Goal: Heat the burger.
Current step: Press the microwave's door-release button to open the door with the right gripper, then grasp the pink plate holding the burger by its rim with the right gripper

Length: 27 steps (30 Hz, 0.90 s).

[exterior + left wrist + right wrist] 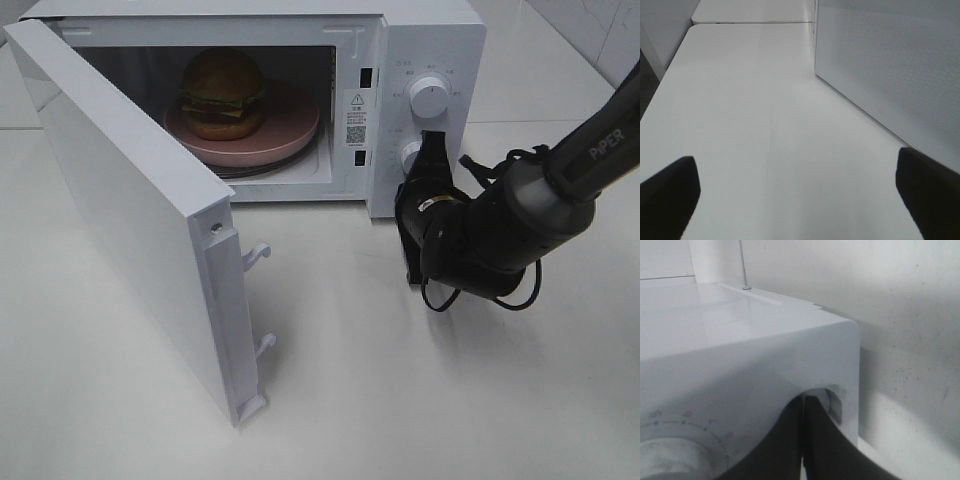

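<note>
Exterior high, burger (222, 95) inside microwave (430, 45), closed right gripper (431, 140) outside by knob (408, 153)

My right tool (432, 148) covers part of the lower knob (409, 153), right of centre in the high view. The warning label (356, 101) on the microwave (430, 40) is too small to read. My left tool (800, 197) shows only two dark fingers (670, 195), cut by the wrist picture's edge.

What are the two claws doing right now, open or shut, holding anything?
Left gripper: open, holding nothing.
Right gripper: shut, holding nothing, tips close to the microwave control panel.
</note>
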Motion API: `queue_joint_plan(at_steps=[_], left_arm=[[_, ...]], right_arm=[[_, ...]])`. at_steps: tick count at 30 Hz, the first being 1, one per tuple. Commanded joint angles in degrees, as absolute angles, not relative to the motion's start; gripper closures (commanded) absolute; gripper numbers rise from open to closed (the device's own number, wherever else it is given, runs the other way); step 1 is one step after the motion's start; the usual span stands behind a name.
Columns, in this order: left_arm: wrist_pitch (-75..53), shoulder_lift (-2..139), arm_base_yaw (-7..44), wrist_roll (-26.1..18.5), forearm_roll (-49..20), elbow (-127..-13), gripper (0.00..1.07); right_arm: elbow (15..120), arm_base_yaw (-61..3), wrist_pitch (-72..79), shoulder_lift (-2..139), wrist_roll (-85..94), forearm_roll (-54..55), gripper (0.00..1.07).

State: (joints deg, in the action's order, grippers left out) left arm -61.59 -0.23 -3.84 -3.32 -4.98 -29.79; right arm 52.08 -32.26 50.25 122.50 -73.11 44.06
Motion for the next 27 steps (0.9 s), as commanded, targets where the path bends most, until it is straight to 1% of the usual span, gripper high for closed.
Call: queue_joint_plan(at_steps=[1,7,15,20,21,23,24,26,27], left_arm=[[-61.13,-1.20,-3.95,-2.98,-4.98,-29.62,0.07],[-61.13,-1.20,-3.95,-2.98,-4.98,-29.62,0.07],[-61.13,-1.20,-3.95,-2.98,-4.98,-29.62,0.07],[-61.13,-1.20,-3.95,-2.98,-4.98,-29.62,0.07],[-61.13,-1.20,-3.95,-2.98,-4.98,-29.62,0.07],[-61.13,-1.20,-3.95,-2.98,-4.98,-29.62,0.07],[-61.13,-1.20,-3.95,-2.98,-4.98,-29.62,0.07],[-61.13,-1.20,-3.95,-2.98,-4.98,-29.62,0.07],[-61.13,-1.20,-3.95,-2.98,-4.98,-29.62,0.07]], right_arm=[[51.45,-32.03,52.31,120.38,-71.39,41.48,1.07],[47.78,-32.03,49.33,118.03,-70.87,41.42,1.07],[43.43,-32.03,42.23,113.39,-64.46,41.14,1.07],[41.83,-32.03,36.38,108.69,-56.21,39.13,1.07],[41.83,-32.03,32.31,106.51,-52.37,38.10,1.07],[41.83,-32.03,30.48,105.77,-50.13,37.59,1.07],[41.83,-31.97,26.87,103.99,-45.61,36.27,1.07],[41.83,-31.97,24.87,103.02,-43.37,35.75,1.07],[41.83,-31.97,21.14,101.36,-39.48,35.12,1.07]])
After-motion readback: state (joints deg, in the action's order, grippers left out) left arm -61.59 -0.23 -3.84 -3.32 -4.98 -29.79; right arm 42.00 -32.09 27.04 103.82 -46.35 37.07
